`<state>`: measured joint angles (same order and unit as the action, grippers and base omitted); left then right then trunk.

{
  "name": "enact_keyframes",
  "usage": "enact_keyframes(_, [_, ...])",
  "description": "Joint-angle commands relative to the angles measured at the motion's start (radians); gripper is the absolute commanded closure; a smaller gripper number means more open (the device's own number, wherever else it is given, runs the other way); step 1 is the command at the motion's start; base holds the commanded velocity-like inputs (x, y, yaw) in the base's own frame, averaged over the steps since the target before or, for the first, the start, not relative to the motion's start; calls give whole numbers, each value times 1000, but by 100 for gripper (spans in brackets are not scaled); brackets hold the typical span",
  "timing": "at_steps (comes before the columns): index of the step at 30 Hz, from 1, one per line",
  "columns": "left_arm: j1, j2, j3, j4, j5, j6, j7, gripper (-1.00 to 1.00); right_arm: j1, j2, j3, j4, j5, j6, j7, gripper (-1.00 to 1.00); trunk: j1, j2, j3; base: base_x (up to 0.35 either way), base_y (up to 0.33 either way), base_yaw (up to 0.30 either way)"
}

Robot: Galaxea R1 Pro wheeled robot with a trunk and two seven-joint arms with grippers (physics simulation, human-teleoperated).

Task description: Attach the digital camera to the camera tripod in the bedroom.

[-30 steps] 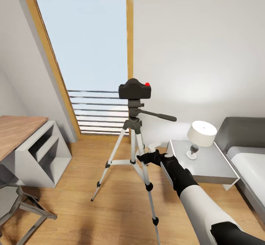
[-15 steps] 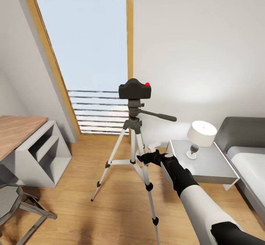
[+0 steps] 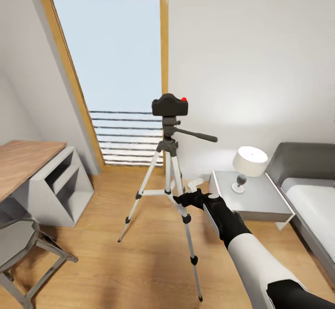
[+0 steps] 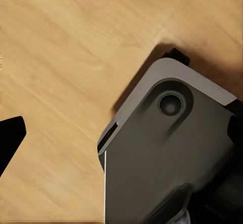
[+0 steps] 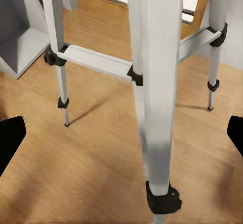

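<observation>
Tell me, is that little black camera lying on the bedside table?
No, the digital camera sits on top of the camera tripod, beside the bedside table.

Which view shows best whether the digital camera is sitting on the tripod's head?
The head view: the digital camera sits upright atop the camera tripod. The right wrist view gives a close look at the tripod's legs alone; the left wrist view shows wood floor.
</observation>
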<state>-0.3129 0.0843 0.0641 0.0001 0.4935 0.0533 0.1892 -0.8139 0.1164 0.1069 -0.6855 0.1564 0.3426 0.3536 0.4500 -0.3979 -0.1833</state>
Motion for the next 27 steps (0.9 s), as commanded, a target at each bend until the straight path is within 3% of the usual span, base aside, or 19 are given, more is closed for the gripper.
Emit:
enact_keyframes(1, [-1, 0, 6, 0, -4, 3, 3, -100, -1, 0, -1, -2, 11, 4, 6, -100, 0, -2, -2, -330, 0, 0])
enact_keyframes(16, [0, 1, 6, 0, -4, 0, 3, -100, -1, 0, -3, -2, 7, 3, 5, -100, 0, -2, -2, -293, 0, 0])
enact_keyframes(27, [0, 2, 6, 0, -6, -8, 3, -100, -1, -1, -5, -3, 6, 4, 1, -100, 0, -2, -2, -77, 0, 0])
